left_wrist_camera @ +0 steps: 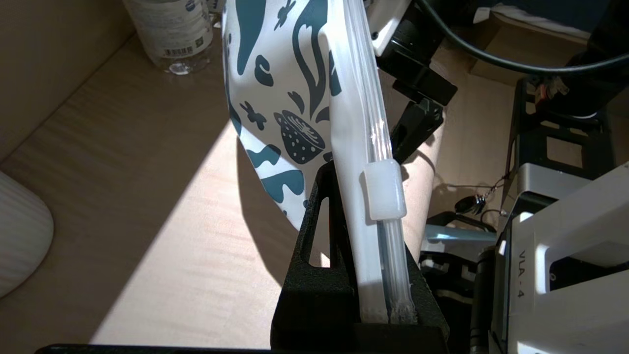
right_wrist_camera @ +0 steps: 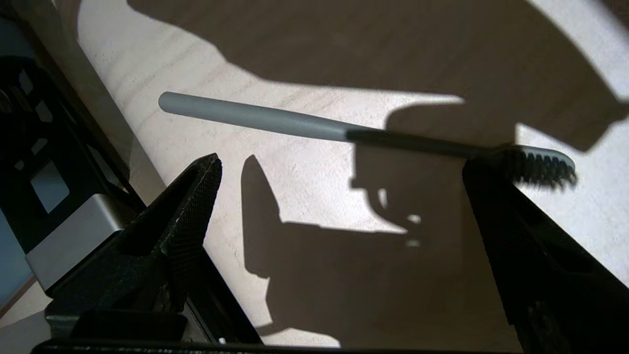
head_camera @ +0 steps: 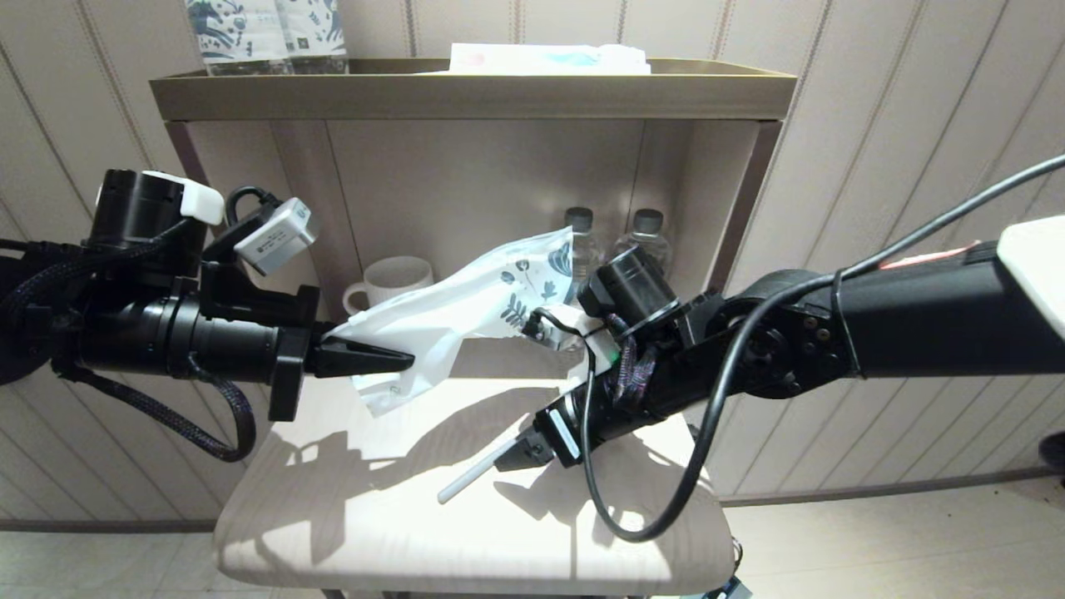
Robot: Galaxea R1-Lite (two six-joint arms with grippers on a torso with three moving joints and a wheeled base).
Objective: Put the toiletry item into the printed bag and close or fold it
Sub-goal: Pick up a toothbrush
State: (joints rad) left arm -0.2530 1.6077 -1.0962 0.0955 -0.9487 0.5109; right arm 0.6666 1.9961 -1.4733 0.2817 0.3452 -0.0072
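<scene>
**Bag held aloft, toothbrush on the worktop**

The left tool (head_camera: 391, 359) is clenched on the printed bag (head_camera: 466, 308), pinching it at the zip strip end, with the white slider (left_wrist_camera: 384, 191) sitting just beyond the fingers. The bag hangs in the air above the rear half of the worktop (head_camera: 349, 532), its leaf-and-flower end lifted toward the shelf recess behind.

The right tool (head_camera: 517, 453) is down low over the middle of the worktop, its fingers (right_wrist_camera: 189, 206) spread wide apart and gripping nothing. The toothbrush (right_wrist_camera: 314, 129) lies across the gap between them on the pale surface; its bristle head sits right by one finger, though I can't quite tell whether they touch. Its handle end points toward the front edge of the worktop.

Behind, in the recess, stand a white mug (head_camera: 391, 281) and two water bottles (head_camera: 647, 237), partly hidden by the bag and the right arm.
</scene>
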